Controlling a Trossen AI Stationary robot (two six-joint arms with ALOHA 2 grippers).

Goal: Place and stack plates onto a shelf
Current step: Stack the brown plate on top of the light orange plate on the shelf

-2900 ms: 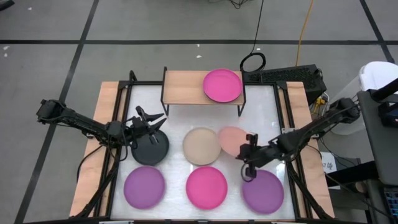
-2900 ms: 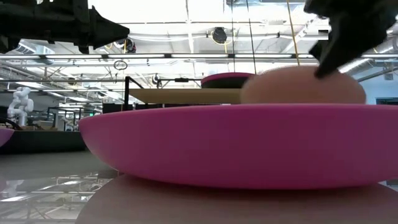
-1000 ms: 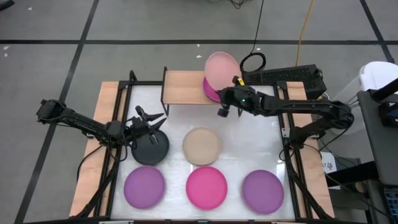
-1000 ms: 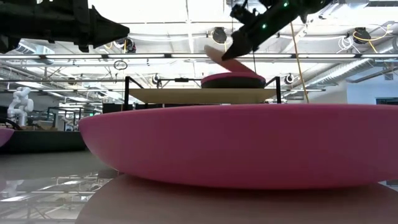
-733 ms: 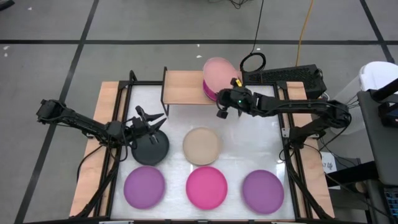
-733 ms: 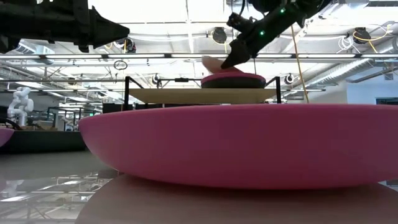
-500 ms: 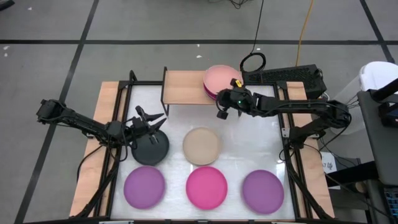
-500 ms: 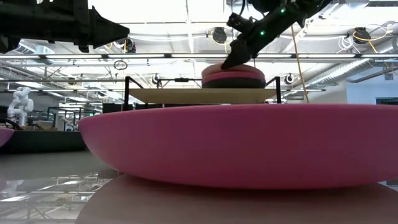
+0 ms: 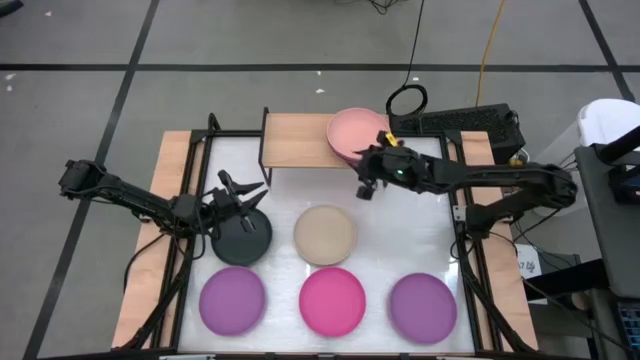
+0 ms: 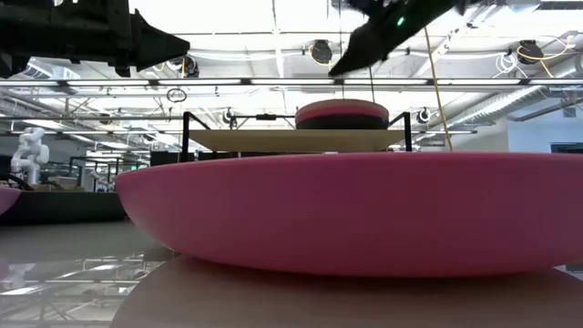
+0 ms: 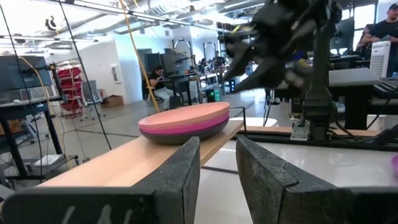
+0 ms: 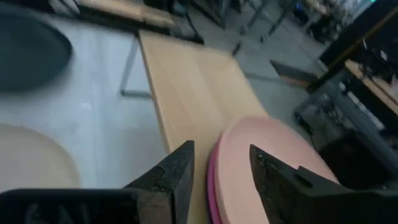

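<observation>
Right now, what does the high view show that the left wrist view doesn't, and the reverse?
Only the high view shows the table's loose plates: the beige plate, dark grey plate, two purple plates, and the magenta plate. Only the left wrist view shows the stack side-on, with a magenta plate under the salmon pink plate. Both show the wooden shelf and the open right gripper just off the stack.
</observation>
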